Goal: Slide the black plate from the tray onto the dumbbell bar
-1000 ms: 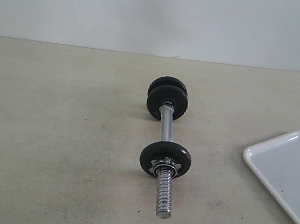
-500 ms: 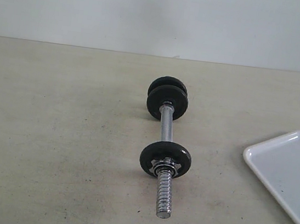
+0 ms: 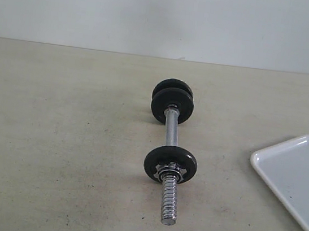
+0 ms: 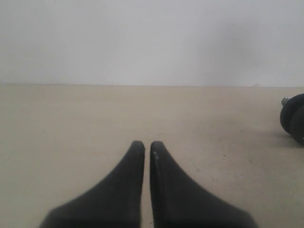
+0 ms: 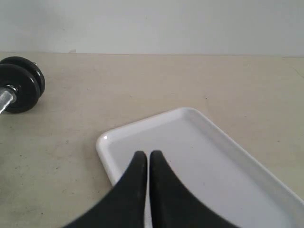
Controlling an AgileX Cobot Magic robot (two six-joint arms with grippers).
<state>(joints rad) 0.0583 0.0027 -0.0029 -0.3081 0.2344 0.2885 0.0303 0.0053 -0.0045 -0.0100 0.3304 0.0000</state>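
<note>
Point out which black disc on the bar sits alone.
The near disc, behind the chrome nut and bare threaded end; the far pair sits together.

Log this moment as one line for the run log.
left gripper: shut, holding nothing | right gripper: shut, aimed at tray | dumbbell bar: lying on table, near threaded end free | black plate: not in view

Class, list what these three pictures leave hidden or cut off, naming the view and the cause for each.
1) Round black cast-iron plate: seen in no view.
2) Shallow white rectangular tray: cut off by the exterior view's right edge.
3) Right wrist view: the black right end effector covers part of the tray floor.
4) Left wrist view: the frame edge cuts the black discs of the chrome threaded dumbbell bar.
</note>
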